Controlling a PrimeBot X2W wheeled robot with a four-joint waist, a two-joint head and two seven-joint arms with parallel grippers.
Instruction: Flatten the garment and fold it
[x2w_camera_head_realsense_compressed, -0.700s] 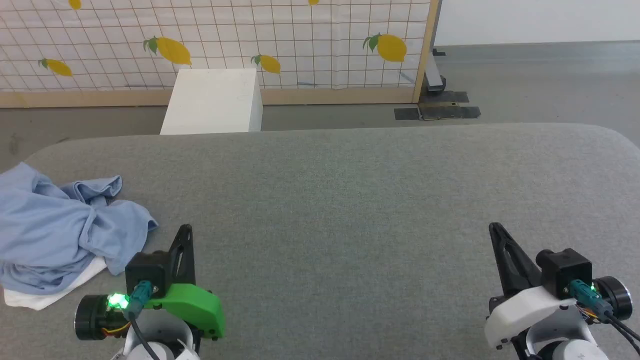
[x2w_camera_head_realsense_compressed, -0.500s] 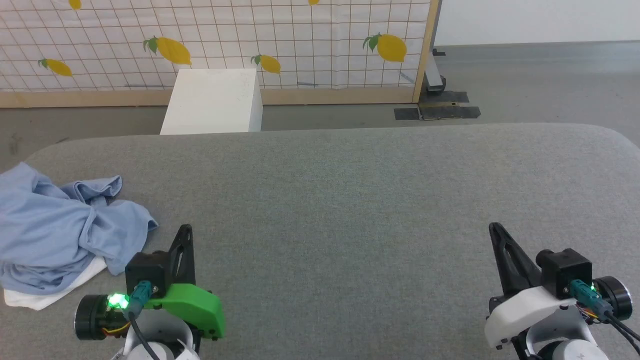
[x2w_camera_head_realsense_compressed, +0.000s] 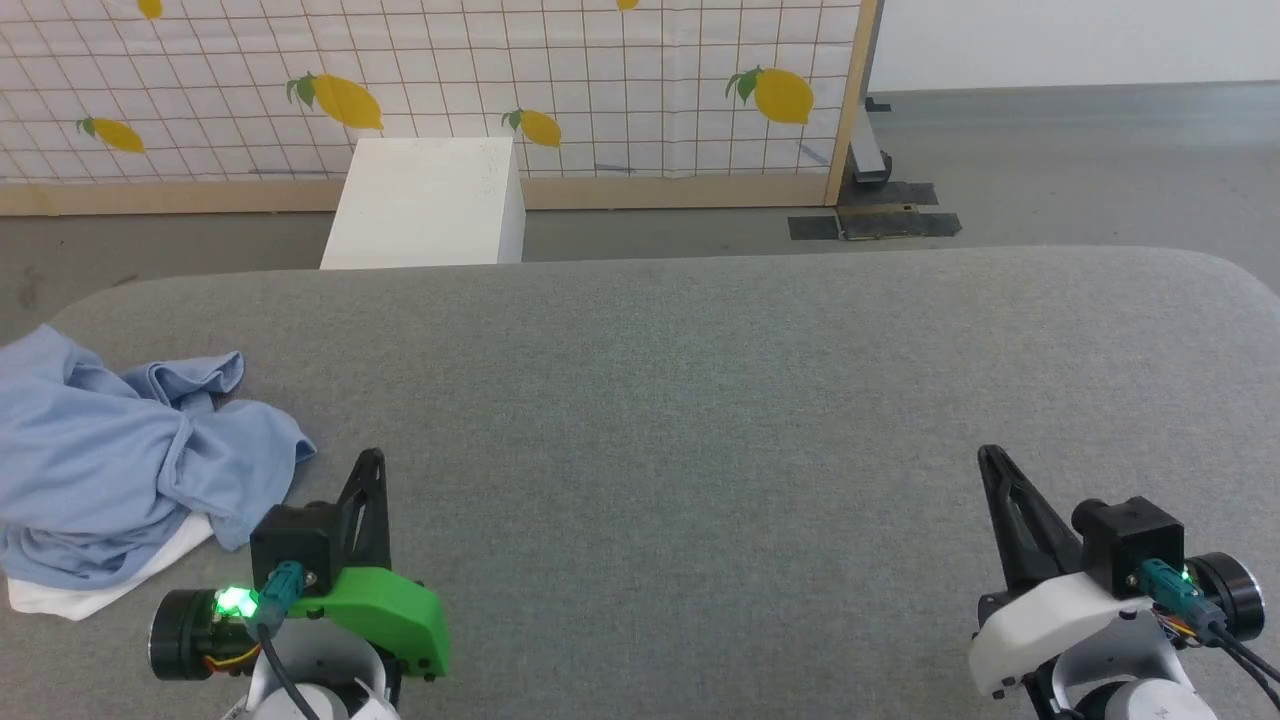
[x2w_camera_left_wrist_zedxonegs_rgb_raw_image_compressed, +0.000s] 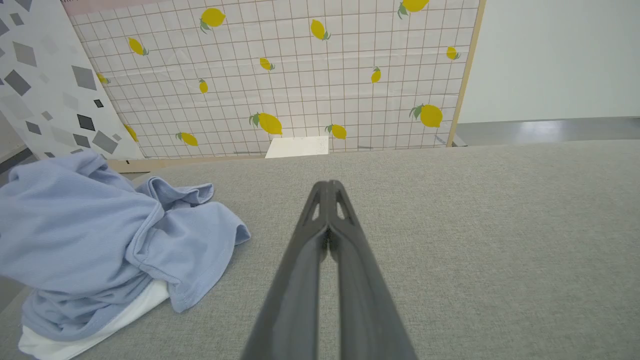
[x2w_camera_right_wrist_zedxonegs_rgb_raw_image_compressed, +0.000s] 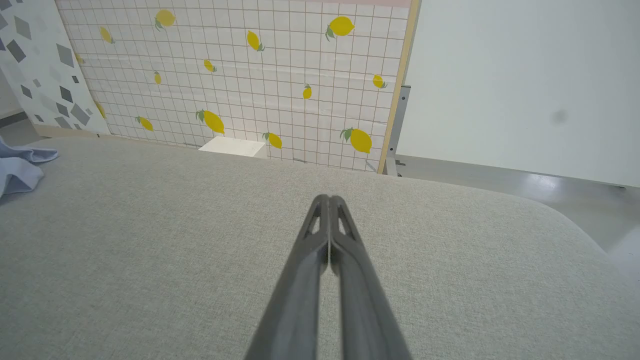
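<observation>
The garment (x2w_camera_head_realsense_compressed: 120, 460) is a light blue knit shirt, crumpled in a heap at the table's left end, with a white part showing under its near edge. The left wrist view has the garment (x2w_camera_left_wrist_zedxonegs_rgb_raw_image_compressed: 100, 240) at its left, and a blue bit of it (x2w_camera_right_wrist_zedxonegs_rgb_raw_image_compressed: 17, 170) sits at the left edge of the right wrist view. My left gripper (x2w_camera_head_realsense_compressed: 372, 458) hovers just right of the heap, shut and holding nothing, tips together (x2w_camera_left_wrist_zedxonegs_rgb_raw_image_compressed: 329, 183). My right gripper (x2w_camera_head_realsense_compressed: 988, 455) is far off at the lower right, shut and empty (x2w_camera_right_wrist_zedxonegs_rgb_raw_image_compressed: 329, 197).
A grey fabric-covered table (x2w_camera_head_realsense_compressed: 700, 400) spreads wide between the grippers. Behind it stand a white box (x2w_camera_head_realsense_compressed: 430, 200) on the floor and a lemon-patterned grid screen (x2w_camera_head_realsense_compressed: 450, 80) with a wooden frame. The table's rounded right end (x2w_camera_head_realsense_compressed: 1230, 280) drops to grey floor.
</observation>
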